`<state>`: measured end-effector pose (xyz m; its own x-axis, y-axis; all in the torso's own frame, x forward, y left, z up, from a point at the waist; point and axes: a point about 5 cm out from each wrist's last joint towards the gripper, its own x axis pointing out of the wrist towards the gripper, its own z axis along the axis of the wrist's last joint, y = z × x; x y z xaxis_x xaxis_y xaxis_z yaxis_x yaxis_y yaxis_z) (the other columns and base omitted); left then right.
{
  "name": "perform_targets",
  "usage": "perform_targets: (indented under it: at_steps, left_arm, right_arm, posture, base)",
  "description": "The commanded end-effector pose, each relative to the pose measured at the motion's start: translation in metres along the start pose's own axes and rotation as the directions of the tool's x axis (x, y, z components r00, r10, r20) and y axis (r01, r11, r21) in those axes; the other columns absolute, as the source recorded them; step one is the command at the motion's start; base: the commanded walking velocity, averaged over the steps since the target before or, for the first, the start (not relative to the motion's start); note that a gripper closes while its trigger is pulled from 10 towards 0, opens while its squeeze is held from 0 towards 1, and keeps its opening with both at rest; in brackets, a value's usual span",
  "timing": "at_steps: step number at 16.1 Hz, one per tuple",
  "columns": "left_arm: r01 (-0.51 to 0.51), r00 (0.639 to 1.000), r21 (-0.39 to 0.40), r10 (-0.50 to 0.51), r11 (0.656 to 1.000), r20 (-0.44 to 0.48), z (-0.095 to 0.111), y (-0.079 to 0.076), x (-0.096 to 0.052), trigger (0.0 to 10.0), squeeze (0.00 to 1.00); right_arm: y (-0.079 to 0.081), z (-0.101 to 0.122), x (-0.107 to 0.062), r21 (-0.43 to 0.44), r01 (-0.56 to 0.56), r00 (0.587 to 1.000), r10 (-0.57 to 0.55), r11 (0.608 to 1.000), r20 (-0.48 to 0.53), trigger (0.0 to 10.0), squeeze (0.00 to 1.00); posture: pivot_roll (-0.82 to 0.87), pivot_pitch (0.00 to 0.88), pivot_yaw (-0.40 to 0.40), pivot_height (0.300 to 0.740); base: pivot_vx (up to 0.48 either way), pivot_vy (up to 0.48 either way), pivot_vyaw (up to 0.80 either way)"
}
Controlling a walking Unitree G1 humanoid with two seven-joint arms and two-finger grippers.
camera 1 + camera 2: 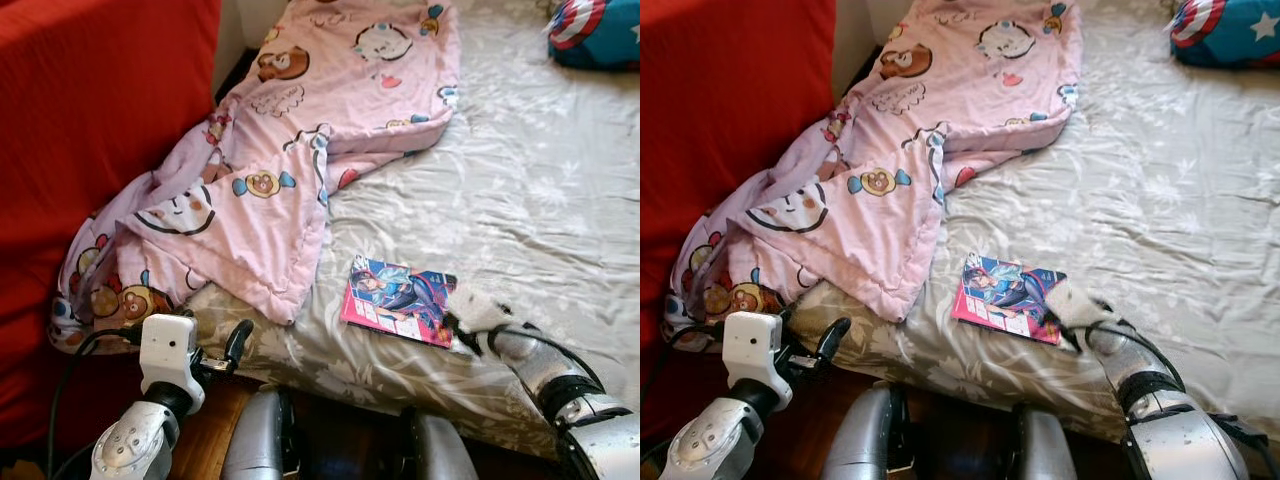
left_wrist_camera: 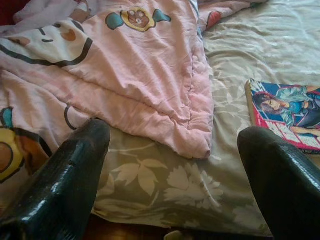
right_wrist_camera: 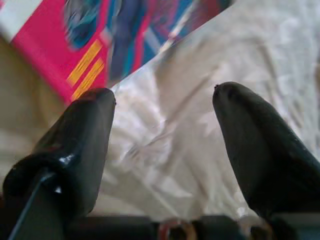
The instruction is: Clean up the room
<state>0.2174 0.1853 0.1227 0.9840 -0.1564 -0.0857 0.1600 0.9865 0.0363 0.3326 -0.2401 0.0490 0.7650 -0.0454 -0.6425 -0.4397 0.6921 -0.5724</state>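
One book [image 1: 400, 300] lies lower centre on the bed [image 1: 540, 200]. Right gripper [image 3: 162, 130] is spread wide and empty beside its corner; slide one finger under the edge before closing.

Bare grey floral bedsheet [image 1: 520, 200] lies open right of and beyond the comic book [image 1: 398, 300]. The rumpled pink cartoon blanket [image 1: 270, 190] crowds its left, and a red sofa [image 1: 90, 150] walls the bed's left edge.

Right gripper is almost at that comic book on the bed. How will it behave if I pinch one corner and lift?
The comic book looks fairly thick but soft-covered, so it would probably droop from a corner pinch. It lies flat on the soft wrinkled sheet, so a finger may push fabric rather than slip under. The cover looks glossy, possibly slippery. The right gripper is open beside it.
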Motion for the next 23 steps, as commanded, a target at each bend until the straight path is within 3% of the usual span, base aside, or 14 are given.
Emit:
perform_targets:
  at_steps: [1, 2, 4, 5, 10, 23]
  left_arm:
    - [-0.006, 1.0, 0.008, 0.006, 1.0, -0.023, -0.001, 0.003, -0.005, 10.0, 0.0]
    - [-0.008, 1.0, 0.01, 0.008, 1.0, -0.026, -0.001, 0.004, -0.006, 10.0, 0.0]
    - [-0.009, 0.999, 0.012, 0.01, 1.0, -0.031, 0.0, 0.005, -0.006, 10.0, 0.0]
    - [-0.006, 0.999, 0.013, 0.006, 1.0, -0.04, 0.0, 0.005, -0.006, 10.0, 0.0]
    - [-0.002, 0.998, 0.016, 0.002, 1.0, -0.056, 0.0, 0.006, -0.012, 10.0, 0.0]
    - [0.0, 0.994, 0.031, 0.004, 1.0, -0.112, 0.005, 0.008, -0.035, 10.0, 0.0]
  right_arm:
    - [-0.001, -0.012, -0.002, 0.006, -0.029, 0.999, 0.029, 1.0, -0.04, 10.0, 0.43]
    - [-0.004, -0.013, -0.003, 0.005, -0.033, 0.998, 0.033, 0.999, -0.044, 10.0, 1.0]
    - [-0.004, -0.014, -0.003, -0.024, -0.039, 0.998, 0.038, 0.999, -0.054, 10.0, 1.0]
    - [-0.002, -0.017, -0.003, -0.061, -0.073, 0.995, 0.069, 0.995, -0.074, 10.0, 0.0]
    - [0.002, -0.024, -0.004, -0.084, -0.104, 0.99, 0.095, 0.991, -0.107, 10.0, 0.0]
    - [0.003, -0.025, -0.002, -0.054, 0.011, 0.992, -0.017, 0.999, -0.124, 10.0, 0.0]
  posture:
    - [0.2, 0.28, 0.043, 0.627]
    - [0.2, 0.28, 0.043, 0.627]
    - [0.21, 0.279, 0.048, 0.627]
    - [0.21, 0.279, 0.048, 0.627]
    - [0.22, 0.286, 0.059, 0.627]
    - [0.27, 0.331, 0.085, 0.627]
  base:
    - [0.0, 0.0, 0.0]
    - [0.0, 0.0, 0.0]
    - [0.0, 0.0, 0.0]
    - [0.0, 0.0, 0.0]
    - [0.0, 0.0, 0.0]
    - [0.0, 0.0, 0.0]
